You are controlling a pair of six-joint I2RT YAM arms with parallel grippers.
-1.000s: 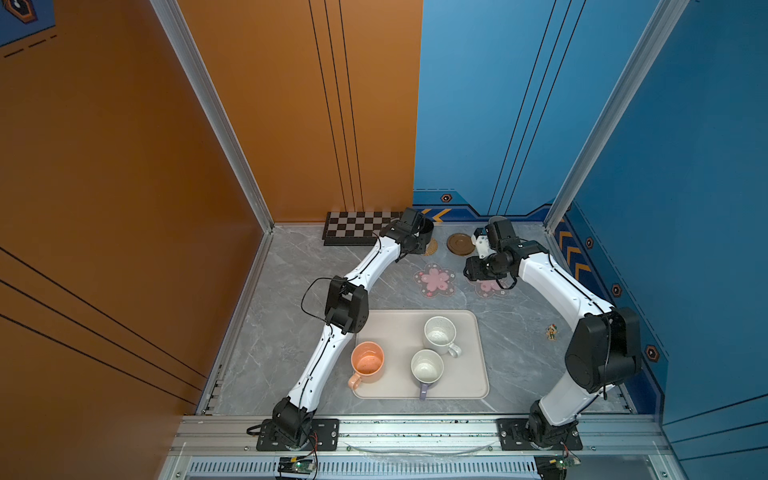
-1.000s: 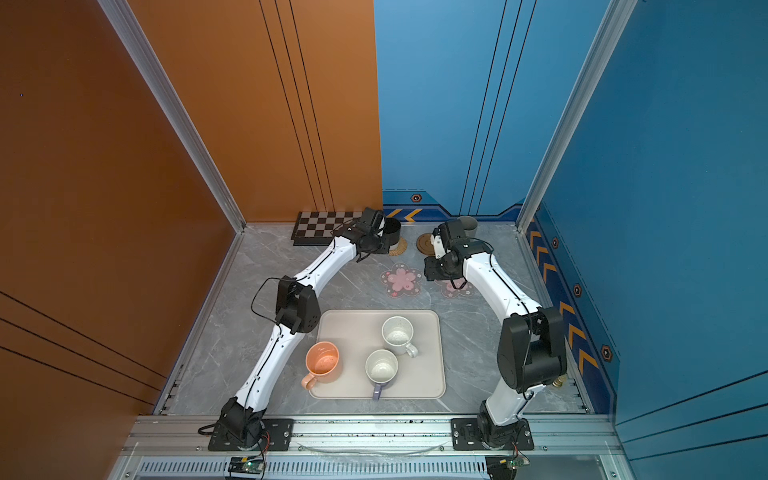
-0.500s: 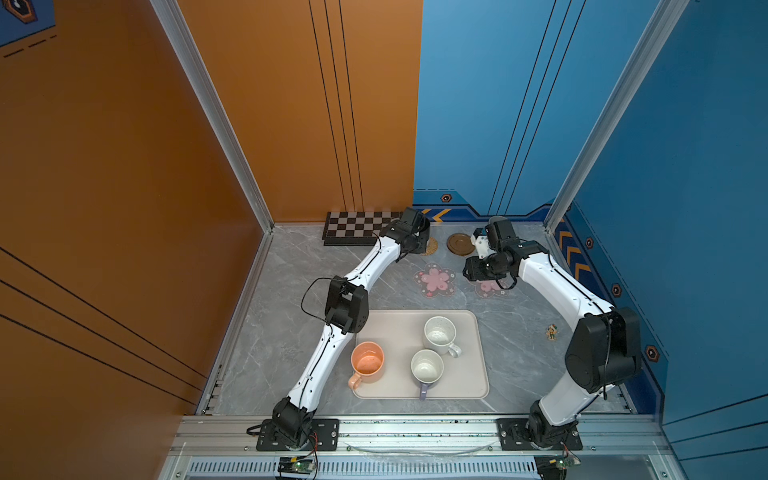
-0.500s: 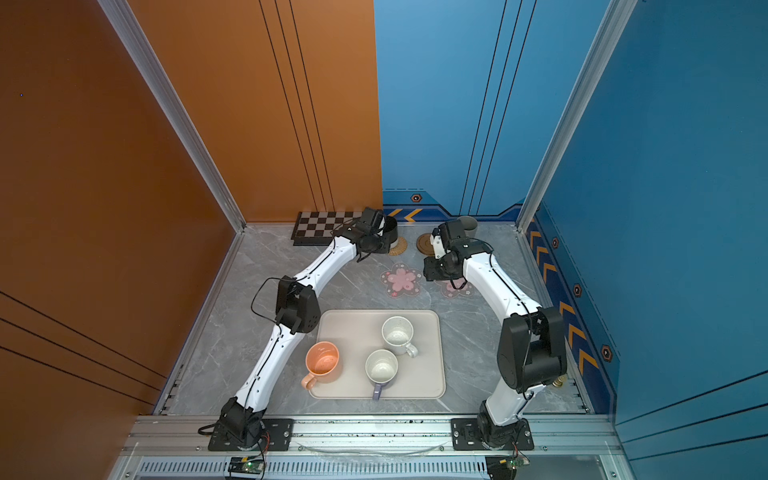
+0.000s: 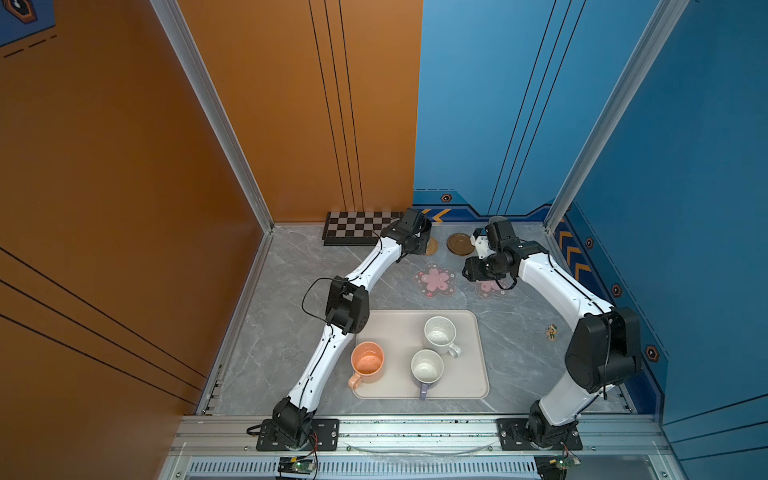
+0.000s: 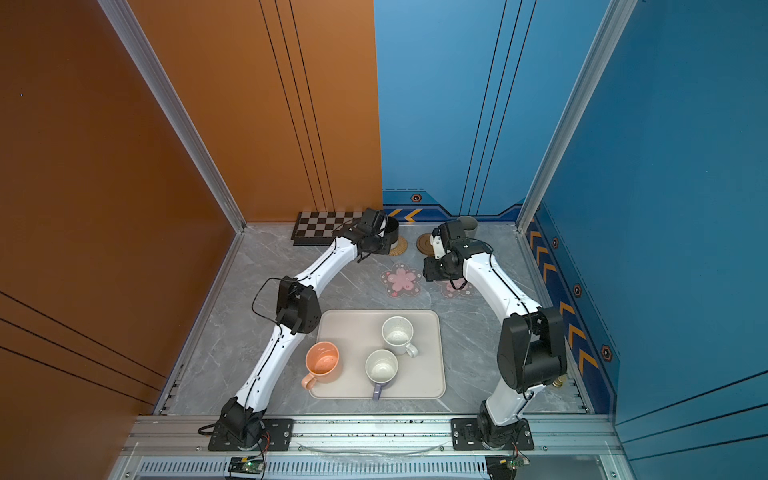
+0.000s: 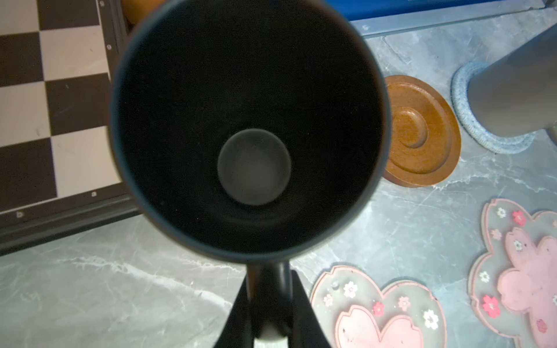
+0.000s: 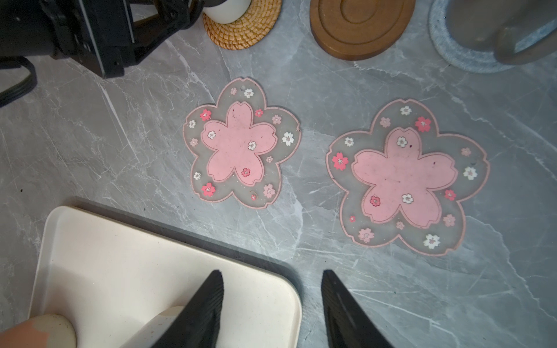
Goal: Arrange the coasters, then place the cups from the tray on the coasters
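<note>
Nearest you, the cream tray (image 5: 395, 332) lies on the grey table with three mugs upright on it. The peach-orange mug (image 5: 367, 362) is at its near left, the lavender mug (image 5: 427, 368) is at the near middle with its handle toward you, and the white speckled mug (image 5: 439, 332) is just behind that. All three stand where they stood a second ago.

Past the tray's far right corner your right gripper (image 8: 271, 272) hangs above the table, fingers spread and empty. Its arm is unmoved over that second. Just beyond it lie the pink blossom coaster (image 5: 434, 279) and the second blossom coaster (image 8: 404, 177), side by side, apart and bare.

In the far row your left gripper (image 7: 268, 289) pinches the handle of the black mug (image 7: 253, 120), one finger pressed to each side. The mug is upright over the tan rattan coaster (image 8: 244, 33) (a pale base shows on the weave in the right wrist view). The arm is at the same far spot as a second ago, and any shift is too slight to make out.

Beside it the dark wooden coaster (image 5: 460, 244) is bare. Farther right the tall grey mug (image 7: 512, 84) stands on the grey-blue coaster (image 7: 464, 114). The chessboard (image 5: 357, 228) lies against the back wall at the left.
</note>
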